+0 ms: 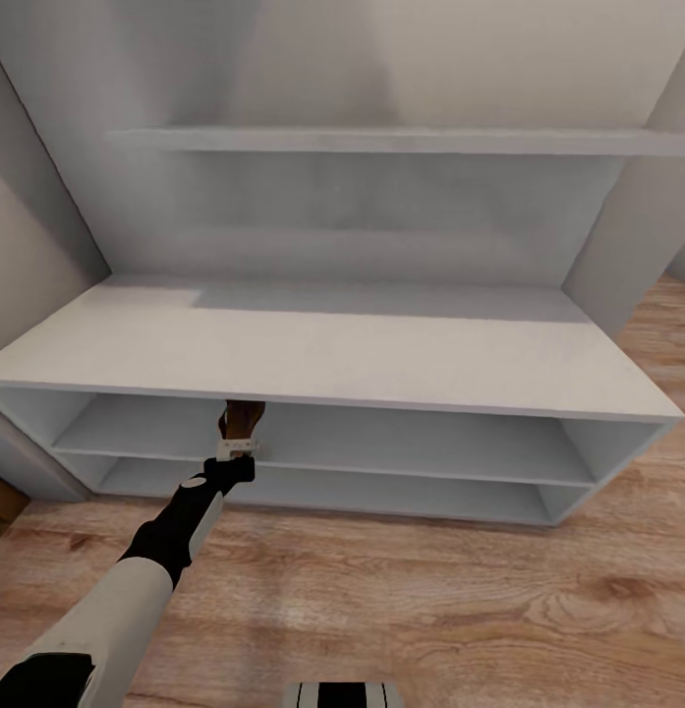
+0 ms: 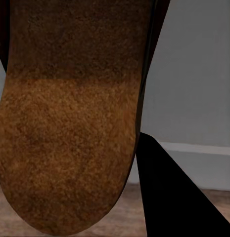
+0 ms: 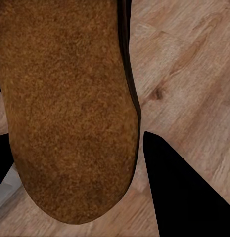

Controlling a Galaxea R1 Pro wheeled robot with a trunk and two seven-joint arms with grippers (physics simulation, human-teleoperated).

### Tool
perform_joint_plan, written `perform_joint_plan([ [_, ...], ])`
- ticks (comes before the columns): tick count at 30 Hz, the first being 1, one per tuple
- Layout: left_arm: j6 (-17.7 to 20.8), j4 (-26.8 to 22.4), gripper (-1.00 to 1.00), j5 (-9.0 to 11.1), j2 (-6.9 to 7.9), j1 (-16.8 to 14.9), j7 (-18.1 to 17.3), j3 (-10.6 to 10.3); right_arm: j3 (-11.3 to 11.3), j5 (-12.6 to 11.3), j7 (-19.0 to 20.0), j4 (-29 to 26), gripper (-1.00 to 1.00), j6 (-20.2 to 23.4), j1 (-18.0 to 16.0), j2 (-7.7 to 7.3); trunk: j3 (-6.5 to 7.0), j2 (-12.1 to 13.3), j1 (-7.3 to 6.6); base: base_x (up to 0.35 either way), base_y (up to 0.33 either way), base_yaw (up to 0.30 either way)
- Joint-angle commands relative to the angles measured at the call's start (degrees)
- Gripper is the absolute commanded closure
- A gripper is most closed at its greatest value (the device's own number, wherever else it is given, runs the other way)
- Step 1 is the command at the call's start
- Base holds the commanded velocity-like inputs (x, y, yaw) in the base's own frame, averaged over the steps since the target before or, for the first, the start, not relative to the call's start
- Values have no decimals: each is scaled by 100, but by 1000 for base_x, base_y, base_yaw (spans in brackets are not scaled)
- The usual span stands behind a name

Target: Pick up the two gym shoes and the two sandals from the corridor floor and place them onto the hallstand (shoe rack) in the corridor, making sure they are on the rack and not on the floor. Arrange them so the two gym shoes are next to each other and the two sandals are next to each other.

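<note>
Straight ahead of us the hallstand point(image 1: 332, 344) spans the head view from nine to three o'clock, pale grey, with a flat top, two open shelf levels below and a tall back panel carrying an upper shelf point(image 1: 401, 141). Beneath and around it lies the corridor floor point(image 1: 430, 610), light wood-grain planks, reaching toward six o'clock.

Our left arm point(image 1: 136, 580) rises from seven o'clock toward the centre, and the left gripper point(image 1: 239, 447) sits at the front edge of the hallstand's top, level with the opening of the upper shelf level. It is clamped on a sandal point(image 1: 242, 421), whose dark brown body pokes up just under that edge. In the left wrist view the tan sole of this sandal point(image 2: 70, 138) is close between the dark fingers point(image 2: 179, 197), with the grey hallstand behind.

In the right wrist view we see the right gripper's fingers point(image 3: 189, 192) holding a second sandal point(image 3: 70, 108) over the floor planks.
</note>
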Motion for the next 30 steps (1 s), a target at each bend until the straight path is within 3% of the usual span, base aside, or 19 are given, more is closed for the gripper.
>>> perform_joint_plan([
  [1,38,-11,100,13,4,1,-19,-8,-11,-27,7,-5,100,36,-7,-1,-4,-2,-1,26,-6,0],
  [12,40,-11,100,14,3,-1,-19,-8,-11,-27,7,-1,100,37,-9,-1,-4,-2,-1,215,-92,0],
  [30,40,-11,100,14,9,-1,-19,0,-11,-27,7,1,100,38,-9,-4,-4,-2,-1,88,-4,0],
])
